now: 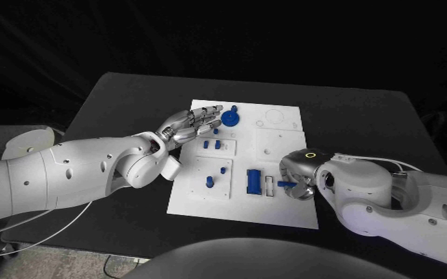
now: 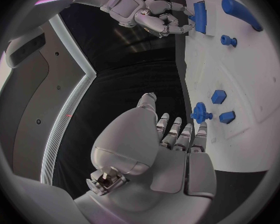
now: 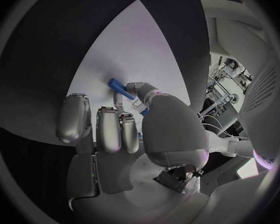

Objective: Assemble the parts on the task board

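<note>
Where right hand (image 1: 300, 187) sits at task board's (image 1: 280, 140) near right edge: fingers curled, pinching small blue part (image 1: 285, 184) above board, just beside long blue block (image 1: 253, 181) and white slot. Left hand (image 1: 189, 124): fingers spread, holding nothing, hovering over board's left edge nr blue gear (image 1: 231, 120). Further small blue parts (image 1: 210, 143) on board's left panels. Board flat on black bench (image 1: 112, 111), approx. centre.
</note>
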Available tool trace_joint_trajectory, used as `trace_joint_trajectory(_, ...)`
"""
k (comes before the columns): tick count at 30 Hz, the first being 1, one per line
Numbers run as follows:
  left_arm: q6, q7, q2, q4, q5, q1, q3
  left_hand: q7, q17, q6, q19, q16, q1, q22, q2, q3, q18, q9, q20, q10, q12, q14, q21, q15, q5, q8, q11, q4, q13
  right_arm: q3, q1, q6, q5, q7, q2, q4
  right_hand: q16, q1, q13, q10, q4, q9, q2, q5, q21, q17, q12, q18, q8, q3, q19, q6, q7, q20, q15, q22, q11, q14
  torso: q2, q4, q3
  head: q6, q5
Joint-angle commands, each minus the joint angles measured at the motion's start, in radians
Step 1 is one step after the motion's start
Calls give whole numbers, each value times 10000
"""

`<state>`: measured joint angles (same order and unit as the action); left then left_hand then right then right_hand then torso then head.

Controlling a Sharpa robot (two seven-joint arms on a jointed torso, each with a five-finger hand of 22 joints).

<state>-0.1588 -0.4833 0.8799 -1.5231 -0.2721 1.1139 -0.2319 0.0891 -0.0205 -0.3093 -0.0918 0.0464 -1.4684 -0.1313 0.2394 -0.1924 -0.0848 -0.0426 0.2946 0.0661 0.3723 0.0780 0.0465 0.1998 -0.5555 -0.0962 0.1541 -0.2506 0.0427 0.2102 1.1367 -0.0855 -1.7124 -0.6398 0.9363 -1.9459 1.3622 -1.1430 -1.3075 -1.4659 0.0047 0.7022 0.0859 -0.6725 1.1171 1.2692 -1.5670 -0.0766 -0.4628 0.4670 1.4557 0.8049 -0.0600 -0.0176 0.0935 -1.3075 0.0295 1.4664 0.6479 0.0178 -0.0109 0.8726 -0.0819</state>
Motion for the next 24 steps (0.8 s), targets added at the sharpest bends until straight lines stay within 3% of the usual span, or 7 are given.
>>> trace_joint_trajectory(1, 274, -36, -22, -1, -9, -11, 5, 23, -16, -29, -61, 57, -122, -22, -5, 67, 157, -14, 3, 94, 110, 82, 68, 9, -36, -73, 53, 8, 21, 21, -28, -304, -556, -130, -7, 42, 14, 221, -2633, -1049, -440, 69, -18, 59, 38, -16, -38, -63, -52, 646, -8, 65, -46, 11, -21, -1550, -22, 498, 0, 3, -5, 0, 12)
trace_joint_trajectory(5, 308, -15, -30, 1, -9, -12, 5, 35, -19, -59, -92, 68, -124, -37, -4, 85, 157, -17, 2, 169, 220, 99, 84, 13, -40, -92, 108, 11, 35, 21, -31, -370, -924, -144, -17, 30, -6, 298, -2633, -1049, -848, 76, -3, 662, 55, -37, -38, -58, -28, 1045, -17, 24, -68, -1, -19, -1549, -39, 493, 2, 4, -4, 0, 22)
trace_joint_trajectory(11, 325, 2, -25, 0, -9, -13, 5, 41, -20, -84, -120, 75, -124, -56, -3, 95, 156, -20, 2, 223, 301, 111, 98, 10, -42, -106, 145, 11, 44, 20, -34, 177, -834, -89, 19, 44, 153, 632, -2633, -1049, -806, 15, -80, 1199, 407, 173, -38, 4, -61, 1013, 80, 382, 18, -36, -51, -1629, -104, 553, -2, 14, -4, 0, -14)
trace_joint_trajectory(15, 328, 18, -12, -3, -9, -13, 5, 47, -21, -98, -130, 79, -123, -57, -2, 103, 156, -21, 0, 263, 361, 117, 102, 7, -42, -115, 171, 11, 51, 19, -33, 720, 785, -27, 98, 121, 341, 924, -2633, -1049, -649, -40, -106, 1465, 750, 407, -38, 59, -72, 826, 182, 728, 90, -27, -27, -1709, -69, 617, -5, 7, -4, 0, -54)
trace_joint_trajectory(20, 324, 32, -9, -2, -9, -14, 5, 57, -22, -138, -144, 84, -122, -66, 1, 110, 156, -27, 0, 299, 416, 124, 109, 6, -44, -133, 190, 9, 57, 17, 9, 1145, 4076, 40, 194, 337, 444, 1282, -2633, -1049, -367, -115, -151, 1552, 937, 520, -38, 89, -8, 469, 234, 908, 139, -19, -23, -1748, -25, 644, -7, 6, -7, 0, -71)
trace_joint_trajectory(24, 327, 41, -16, 2, -9, -14, 5, 59, -22, -142, -146, 84, -122, -68, 1, 110, 156, -27, 0, 303, 422, 125, 110, 6, -44, -135, 193, 9, 58, 16, 31, 1460, 5161, 82, 238, 472, 483, 1361, -2633, -1049, -285, -147, -194, 1552, 1012, 560, -38, 98, 27, 269, 250, 966, 166, -5, -4, -1762, 0, 650, -2, 1, -5, 0, -69)
